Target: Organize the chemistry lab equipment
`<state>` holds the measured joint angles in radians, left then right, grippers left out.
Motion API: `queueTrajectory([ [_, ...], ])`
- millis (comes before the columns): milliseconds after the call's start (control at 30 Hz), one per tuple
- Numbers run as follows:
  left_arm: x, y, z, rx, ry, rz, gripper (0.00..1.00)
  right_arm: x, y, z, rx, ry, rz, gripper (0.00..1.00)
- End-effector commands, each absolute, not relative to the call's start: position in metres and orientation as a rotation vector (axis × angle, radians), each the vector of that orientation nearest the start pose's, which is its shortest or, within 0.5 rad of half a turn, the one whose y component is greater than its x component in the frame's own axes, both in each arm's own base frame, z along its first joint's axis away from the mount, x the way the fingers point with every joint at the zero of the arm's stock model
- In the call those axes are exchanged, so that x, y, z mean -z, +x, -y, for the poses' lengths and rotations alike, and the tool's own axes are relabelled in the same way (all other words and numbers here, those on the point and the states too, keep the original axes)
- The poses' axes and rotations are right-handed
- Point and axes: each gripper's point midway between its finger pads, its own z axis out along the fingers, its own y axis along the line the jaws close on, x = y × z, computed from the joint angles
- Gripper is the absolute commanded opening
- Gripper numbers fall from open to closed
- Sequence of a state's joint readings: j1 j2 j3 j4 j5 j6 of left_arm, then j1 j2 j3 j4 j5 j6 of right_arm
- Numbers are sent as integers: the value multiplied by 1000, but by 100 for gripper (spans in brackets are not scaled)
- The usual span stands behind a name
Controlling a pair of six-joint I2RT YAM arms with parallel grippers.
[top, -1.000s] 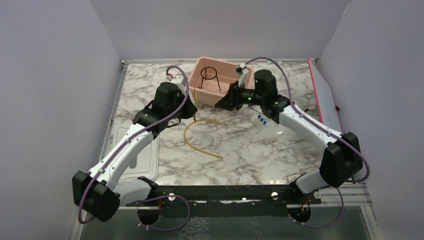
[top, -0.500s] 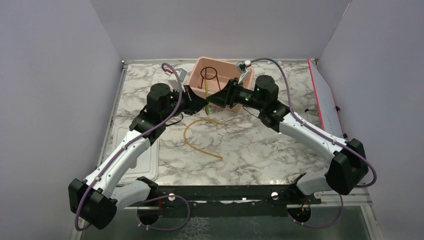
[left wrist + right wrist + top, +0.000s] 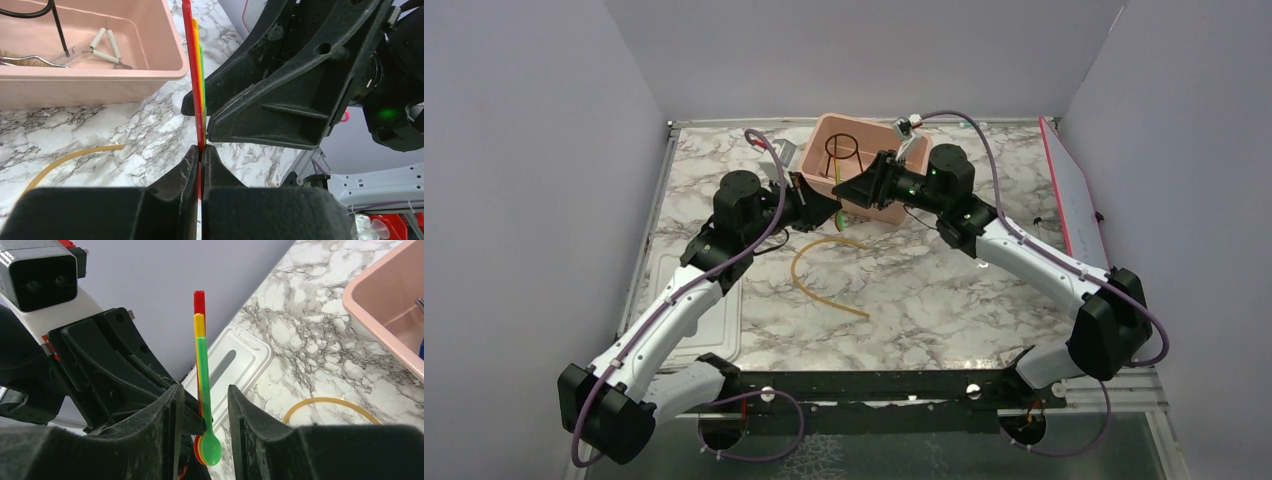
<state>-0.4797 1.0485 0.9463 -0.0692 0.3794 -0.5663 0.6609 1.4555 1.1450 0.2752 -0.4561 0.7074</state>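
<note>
Red, yellow, green spoons point(image 3: 202, 370) clamped in left jaws; right jaws apart around them, seemingly clear

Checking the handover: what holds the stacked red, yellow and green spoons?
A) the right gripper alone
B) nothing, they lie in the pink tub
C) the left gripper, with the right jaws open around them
C: the left gripper is pinched shut on the spoons, while the right gripper stands open, one jaw on either side.
</note>
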Motion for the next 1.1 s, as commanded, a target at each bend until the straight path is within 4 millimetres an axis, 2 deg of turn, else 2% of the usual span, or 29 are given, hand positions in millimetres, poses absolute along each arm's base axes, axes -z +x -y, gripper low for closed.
queueTrajectory([
  [0, -312, 271, 243, 1097, 274, -1792, 5, -330, 298, -372, -1435, -420, -1729, 39],
  [167, -312, 272, 242, 1085, 278, -1788, 9, -325, 305, -375, -1418, -406, -1756, 17],
  [200, -312, 272, 240, 1077, 272, -1793, 15, -324, 308, -375, -1405, -401, -1762, 13],
  [267, -313, 273, 236, 1057, 240, -1810, 38, -322, 313, -374, -1370, -395, -1767, 8],
  [300, -315, 274, 234, 1040, 225, -1820, 46, -322, 316, -373, -1341, -399, -1763, 7],
  [433, -319, 278, 216, 925, 171, -1840, 60, -325, 331, -368, -1199, -470, -1735, 4],
  [600, -314, 281, 187, 758, 104, -1822, 64, -331, 363, -358, -965, -580, -1702, 4],
  [800, -299, 287, 155, 571, 34, -1813, 66, -299, 424, -331, -759, -649, -1758, 5],
  [900, -289, 291, 144, 489, 27, -1822, 66, -273, 452, -321, -697, -697, -1780, 6],
  [1067, -269, 296, 136, 404, 36, -1857, 67, -227, 480, -318, -612, -890, -1818, 7],
])
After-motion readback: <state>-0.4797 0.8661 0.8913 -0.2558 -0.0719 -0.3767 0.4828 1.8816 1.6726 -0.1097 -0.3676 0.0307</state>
